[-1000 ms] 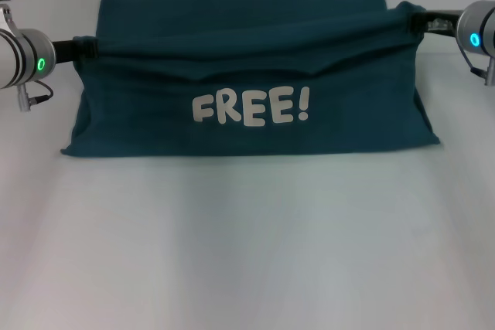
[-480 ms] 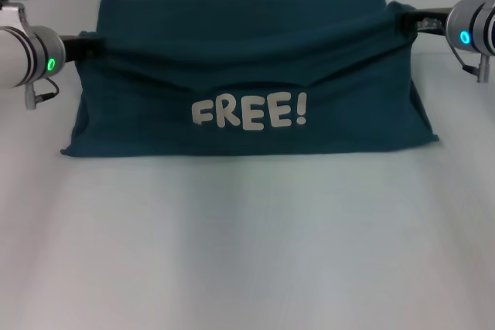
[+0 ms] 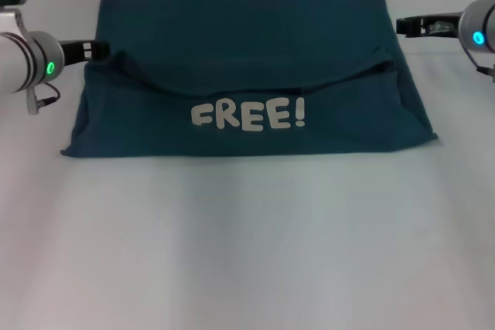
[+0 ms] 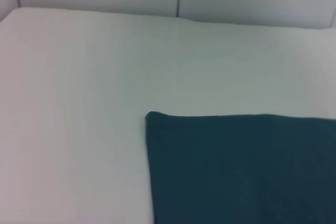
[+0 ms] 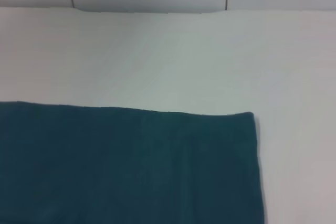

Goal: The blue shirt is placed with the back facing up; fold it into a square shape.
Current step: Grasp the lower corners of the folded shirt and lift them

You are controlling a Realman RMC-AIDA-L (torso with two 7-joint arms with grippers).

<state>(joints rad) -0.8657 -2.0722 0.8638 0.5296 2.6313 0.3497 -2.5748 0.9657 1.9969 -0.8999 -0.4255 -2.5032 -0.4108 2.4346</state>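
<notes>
The blue shirt [image 3: 247, 75] lies folded near the counter's [image 3: 247, 253] far edge. Left gripper [image 3: 99, 49] touches its side, right gripper [image 3: 402, 26] beside it; fingers' state unclear. The loose top fold may slide crooked.

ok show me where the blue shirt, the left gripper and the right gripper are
blue shirt [image 3: 247, 44], head view, plain upper fabric.
left gripper [image 3: 97, 49], head view, fingertips at the shirt's edge.
right gripper [image 3: 404, 26], head view, fingertips clear of the shirt.
</notes>
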